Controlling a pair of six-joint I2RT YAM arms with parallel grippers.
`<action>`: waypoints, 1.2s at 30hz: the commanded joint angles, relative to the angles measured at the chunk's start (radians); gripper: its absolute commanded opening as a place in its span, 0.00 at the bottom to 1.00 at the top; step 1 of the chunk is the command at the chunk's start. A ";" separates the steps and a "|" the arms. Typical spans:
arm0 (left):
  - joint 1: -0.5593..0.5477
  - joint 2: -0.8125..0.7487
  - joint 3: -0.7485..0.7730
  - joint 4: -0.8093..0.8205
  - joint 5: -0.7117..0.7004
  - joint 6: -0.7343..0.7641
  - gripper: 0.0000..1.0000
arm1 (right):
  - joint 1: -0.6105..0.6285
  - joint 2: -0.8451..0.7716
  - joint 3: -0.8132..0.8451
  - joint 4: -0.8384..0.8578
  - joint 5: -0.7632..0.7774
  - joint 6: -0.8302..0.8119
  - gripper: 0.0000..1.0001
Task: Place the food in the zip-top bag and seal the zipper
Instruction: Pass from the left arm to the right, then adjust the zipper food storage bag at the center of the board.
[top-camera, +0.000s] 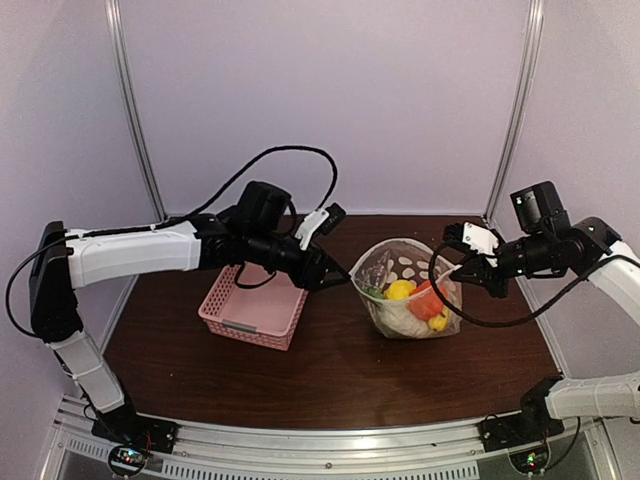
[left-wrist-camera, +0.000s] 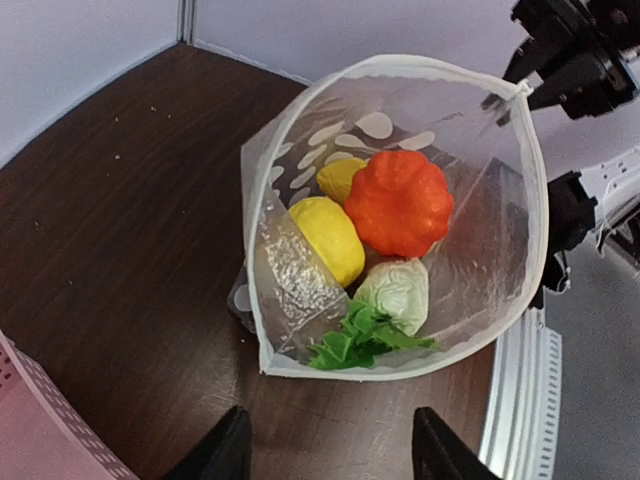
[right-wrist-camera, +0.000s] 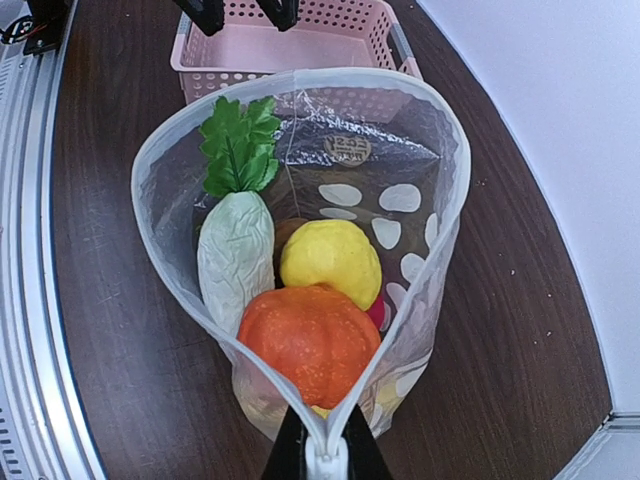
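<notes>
Soft, floppy zip-top bag (right-wrist-camera: 400, 140), light food (right-wrist-camera: 310, 340) inside; right gripper (right-wrist-camera: 318, 455) clamped on zipper (right-wrist-camera: 300, 73) end; left gripper (left-wrist-camera: 330, 445) apart, empty; likely best hold: opposite zipper corner

The zip-top bag (top-camera: 402, 264) holds food (top-camera: 399, 290) beside a pink basket (top-camera: 236, 324).

Under the ribbed orange plastic pumpkin (right-wrist-camera: 308, 340) only a sliver of a red toy piece (right-wrist-camera: 375, 312) shows, its kind untellable. The small round brown stamp (right-wrist-camera: 347, 149) on the clear dotted plastic bag (right-wrist-camera: 420, 215) is too small to read. The pink lattice plastic basket (left-wrist-camera: 25, 430) is cut off at the left wrist view's corner, and the left end effector (left-wrist-camera: 333, 445) shows only two dark fingertips at its bottom edge
</notes>
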 joint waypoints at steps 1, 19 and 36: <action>-0.043 -0.113 -0.203 0.228 -0.103 0.374 0.63 | 0.010 0.037 0.055 -0.130 -0.089 -0.028 0.00; -0.072 0.043 -0.445 0.911 -0.104 0.381 0.88 | 0.011 0.055 0.115 -0.188 -0.146 -0.009 0.00; 0.068 0.366 -0.317 1.504 0.344 -0.122 0.79 | 0.010 0.071 0.115 -0.225 -0.128 -0.026 0.00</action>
